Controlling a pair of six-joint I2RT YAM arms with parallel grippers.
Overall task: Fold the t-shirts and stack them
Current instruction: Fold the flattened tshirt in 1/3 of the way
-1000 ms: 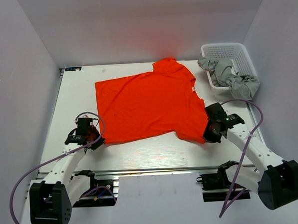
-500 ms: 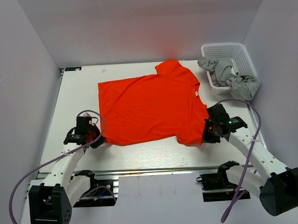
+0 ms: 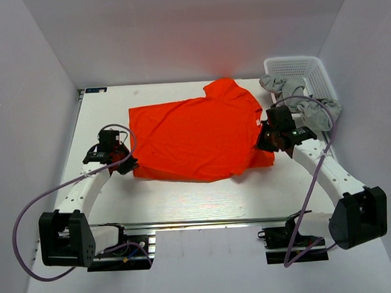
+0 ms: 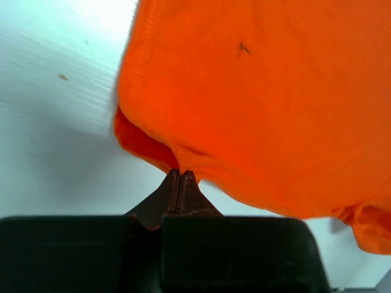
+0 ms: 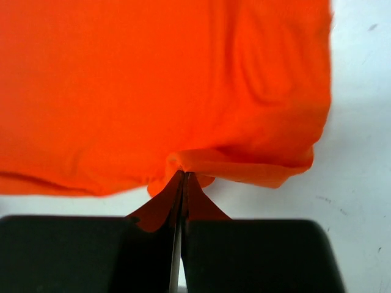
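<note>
Left gripper [image 4: 181, 178]: closed on the near-left hem of the orange-red t-shirt [image 3: 195, 136]. Right gripper [image 5: 184, 178]: closed on its near-right edge. Shirt spread mid-surface [image 3: 205, 198]. Grey t-shirts [image 3: 308, 108]: bunched, spilling from the white lattice basket [image 3: 296, 66], far right.
</note>
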